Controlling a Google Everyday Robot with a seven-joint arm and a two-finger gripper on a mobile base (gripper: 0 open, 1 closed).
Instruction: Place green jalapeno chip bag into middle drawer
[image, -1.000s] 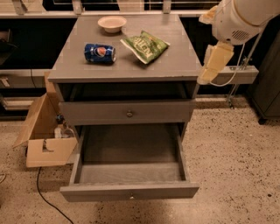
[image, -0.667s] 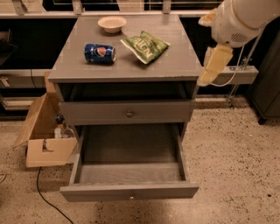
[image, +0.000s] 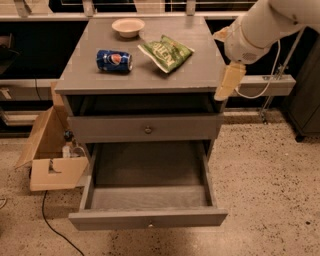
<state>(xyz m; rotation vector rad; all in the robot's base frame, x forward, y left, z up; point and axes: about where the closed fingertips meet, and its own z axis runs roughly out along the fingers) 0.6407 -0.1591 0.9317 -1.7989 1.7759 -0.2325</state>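
Observation:
The green jalapeno chip bag (image: 166, 52) lies flat on the grey cabinet top (image: 150, 77), right of centre. The middle drawer (image: 148, 200) is pulled out wide at the bottom, and its shallow tray holds nothing. Its front panel with a small knob (image: 148, 225) faces me. My gripper (image: 228, 82) hangs pale and yellowish at the cabinet top's right edge. It is to the right of the bag and lower in the view, and it holds nothing. The white arm (image: 260, 30) reaches in from the upper right.
A blue Pepsi can (image: 114, 60) lies on its side left of the bag. A small white bowl (image: 128, 27) stands at the back. The upper knobbed drawer (image: 148, 129) is shut. An open cardboard box (image: 52, 160) and a black cable (image: 50, 225) lie on the floor at the left.
My gripper has moved left and slightly down, closer to the cabinet's right edge. The bag, the can and the drawer have not moved.

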